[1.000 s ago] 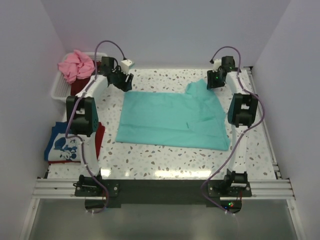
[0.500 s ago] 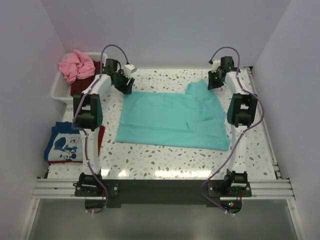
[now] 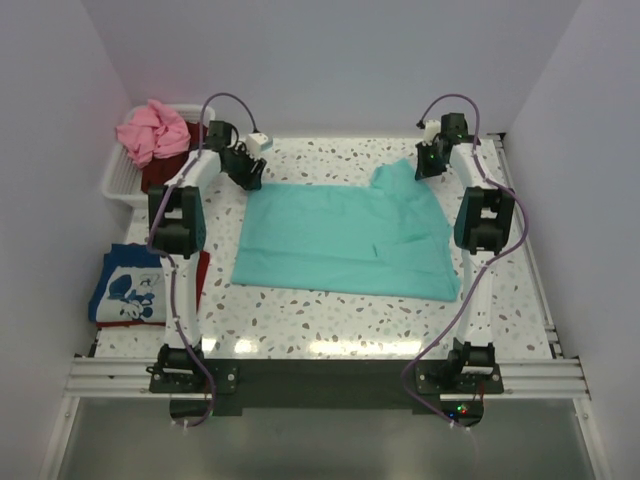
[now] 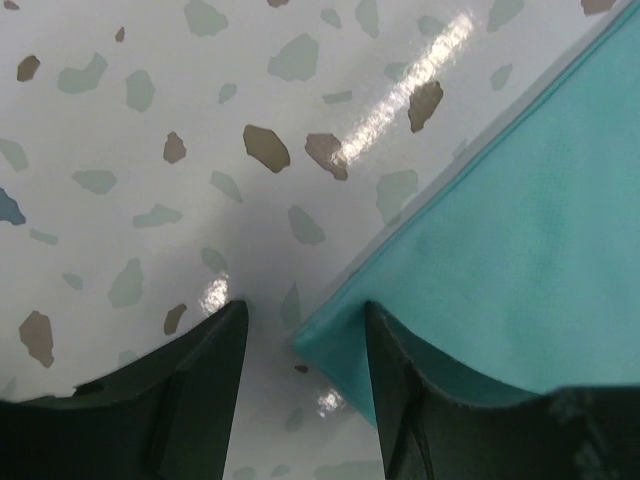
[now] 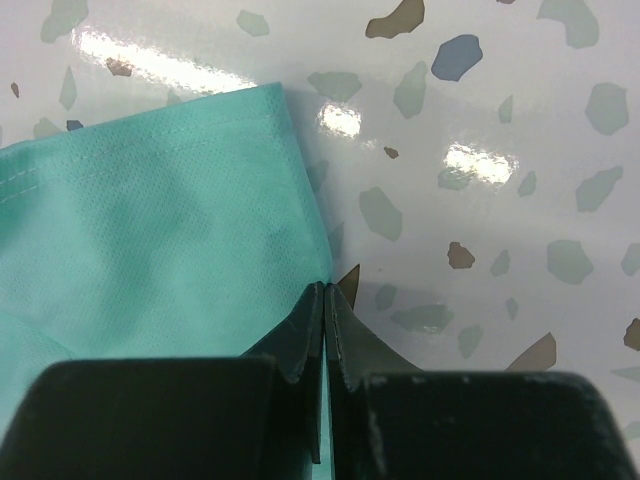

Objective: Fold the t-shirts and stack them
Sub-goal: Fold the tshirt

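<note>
A teal-green t-shirt (image 3: 345, 240) lies spread flat on the speckled table. My left gripper (image 3: 246, 172) is at the shirt's far left corner. In the left wrist view the gripper (image 4: 305, 318) is open, its fingers (image 4: 195, 385) either side of the corner of the teal cloth (image 4: 500, 250), right fingertip over the cloth. My right gripper (image 3: 428, 163) is at the far right part of the shirt. In the right wrist view the gripper (image 5: 325, 292) is shut on the edge of the teal cloth (image 5: 160, 220).
A white slatted basket (image 3: 115, 180) at the far left holds a pink t-shirt (image 3: 150, 130) and a dark maroon one (image 3: 158, 178). A blue t-shirt with white print (image 3: 130, 290) lies on a red one (image 3: 200, 272) at the left edge. Walls enclose the table.
My left arm has swung its elbow inward and its gripper has come down at the shirt's far left corner. The right arm and the shirt have not moved.
</note>
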Available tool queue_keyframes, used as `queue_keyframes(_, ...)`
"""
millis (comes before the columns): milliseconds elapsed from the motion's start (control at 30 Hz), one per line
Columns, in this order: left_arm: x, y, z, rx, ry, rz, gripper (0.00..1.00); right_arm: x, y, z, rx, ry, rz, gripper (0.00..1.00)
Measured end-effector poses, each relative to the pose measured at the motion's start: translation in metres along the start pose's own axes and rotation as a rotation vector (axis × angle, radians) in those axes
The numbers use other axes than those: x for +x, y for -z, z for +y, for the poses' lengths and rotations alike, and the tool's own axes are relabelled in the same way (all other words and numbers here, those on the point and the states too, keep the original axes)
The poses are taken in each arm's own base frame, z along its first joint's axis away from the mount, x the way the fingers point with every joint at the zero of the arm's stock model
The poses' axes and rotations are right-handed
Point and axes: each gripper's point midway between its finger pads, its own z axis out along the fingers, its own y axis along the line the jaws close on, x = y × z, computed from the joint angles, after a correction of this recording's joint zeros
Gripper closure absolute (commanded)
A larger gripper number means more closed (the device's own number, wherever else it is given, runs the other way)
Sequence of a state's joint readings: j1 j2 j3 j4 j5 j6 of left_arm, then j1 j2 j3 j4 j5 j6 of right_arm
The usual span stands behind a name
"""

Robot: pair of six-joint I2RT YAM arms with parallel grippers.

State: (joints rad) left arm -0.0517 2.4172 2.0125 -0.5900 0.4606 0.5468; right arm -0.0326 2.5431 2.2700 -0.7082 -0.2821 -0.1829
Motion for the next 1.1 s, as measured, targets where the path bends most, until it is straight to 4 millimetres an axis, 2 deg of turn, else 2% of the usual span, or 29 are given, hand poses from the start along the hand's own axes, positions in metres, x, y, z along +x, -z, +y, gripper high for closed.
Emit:
queue_keyframes(167, -0.001, -0.005, 0.0, 0.019, -0.019, -0.013, 0.6, 0.0, 0.0, 0.0, 0.0, 0.0, 0.0, 1.0)
queue_keyframes(333, -0.002, -0.007, -0.001, 0.031, -0.027, -0.025, 0.67, 0.0, 0.0, 0.0, 0.0, -0.011, -0.001, 1.0)
queue_keyframes(500, -0.002, -0.007, -0.007, 0.044, -0.053, -0.068, 0.79, 0.0, 0.001, 0.002, 0.0, -0.028, -0.008, 1.0)
queue_keyframes(633, 0.001, -0.002, -0.014, 0.057, -0.062, -0.081, 0.89, 0.005, 0.007, 0.005, -0.006, -0.042, 0.003, 1.0)
queue_keyframes(767, 0.002, 0.002, -0.018, 0.051, -0.068, -0.092, 0.99, -0.001, 0.019, 0.01, -0.014, -0.048, -0.012, 1.0)
queue_keyframes(967, -0.002, 0.02, -0.025, 0.024, -0.096, -0.14, 1.0, -0.012, 0.043, 0.017, -0.02, -0.046, -0.047, 1.0)
queue_keyframes(1100, -0.016, 0.037, -0.026, 0.001, -0.123, -0.186, 1.0, -0.014, 0.059, 0.021, -0.024, -0.051, -0.057, 1.0)
